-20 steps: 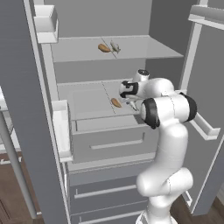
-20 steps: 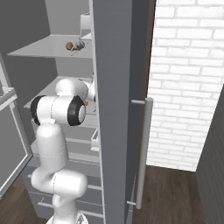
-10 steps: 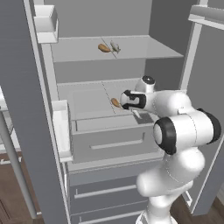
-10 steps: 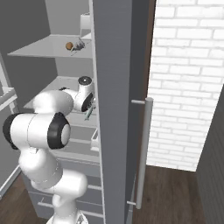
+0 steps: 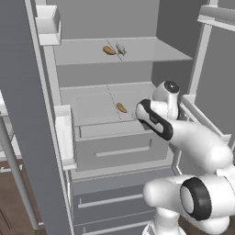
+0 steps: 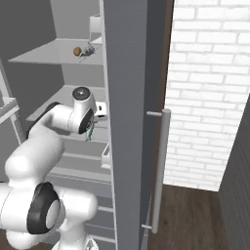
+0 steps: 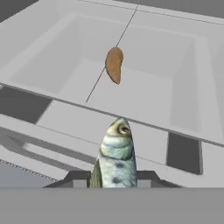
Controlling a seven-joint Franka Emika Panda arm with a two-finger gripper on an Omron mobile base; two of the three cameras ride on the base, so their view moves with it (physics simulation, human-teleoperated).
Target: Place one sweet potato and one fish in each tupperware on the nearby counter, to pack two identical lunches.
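My gripper (image 7: 114, 177) is shut on a grey-green fish (image 7: 114, 157), which points head-first away from the hand. The hand (image 5: 138, 112) hovers at the front of the open fridge's middle shelf (image 5: 92, 103), and the fish (image 6: 89, 133) hangs below it. An orange sweet potato (image 7: 114, 64) lies on that shelf beyond the fish, apart from it; it is the sweet potato (image 5: 121, 108) left of the hand. Another sweet potato (image 5: 109, 50) and a second fish (image 5: 121, 48) lie together on the upper shelf. The tupperware and the counter are out of view.
Fridge drawers (image 5: 114, 149) sit below the middle shelf. The open left door with its bins (image 5: 64, 135) stands to the left. The right door (image 6: 129, 122) with a bar handle (image 6: 160, 171) is close beside the arm, and a white brick wall (image 6: 210, 88) lies beyond.
The hand has drawn back and dropped lower at the shelf's front, carrying the fish, while the elbow swung down to the right. The sweet potato on the shelf has stayed put.
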